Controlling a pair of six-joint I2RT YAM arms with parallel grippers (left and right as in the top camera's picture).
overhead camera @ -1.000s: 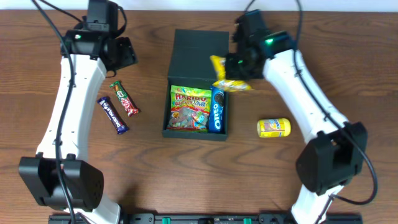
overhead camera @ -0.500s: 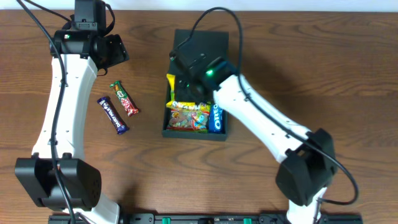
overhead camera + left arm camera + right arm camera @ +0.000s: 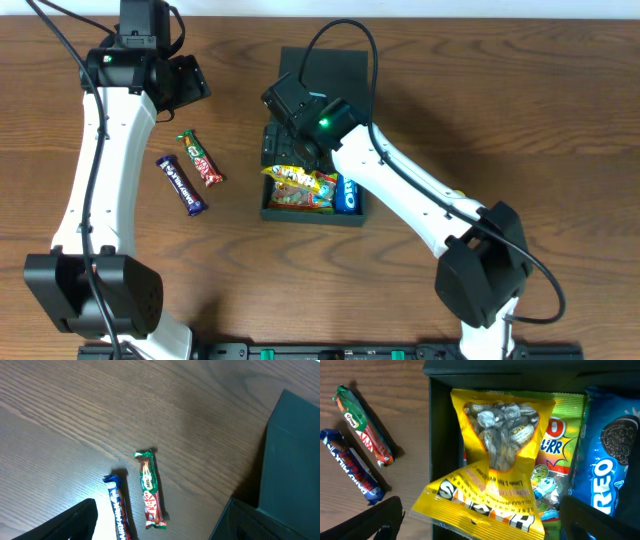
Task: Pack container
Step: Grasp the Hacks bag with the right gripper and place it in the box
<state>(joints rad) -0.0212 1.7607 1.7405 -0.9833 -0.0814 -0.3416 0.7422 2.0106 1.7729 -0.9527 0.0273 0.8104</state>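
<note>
At frame centre the container (image 3: 300, 214) lay open; the right gripper (image 3: 480, 525) hung over it, spread wide, likely releasing the yellow snack packet (image 3: 495, 460) onto the gummies (image 3: 562, 455). The left gripper (image 3: 157, 517) was also spread and empty, above two candy bars (image 3: 150, 490).

In the container (image 3: 436, 435), a packet (image 3: 495, 460) lay at the left on top of a gummy bag (image 3: 555, 455), with an Oreo pack (image 3: 610, 460) along the right wall. Left of the container and apart from it, a Milo bar (image 3: 362, 425) and a second bar (image 3: 352, 472) lay side by side on the desk (image 3: 395, 390).
</note>
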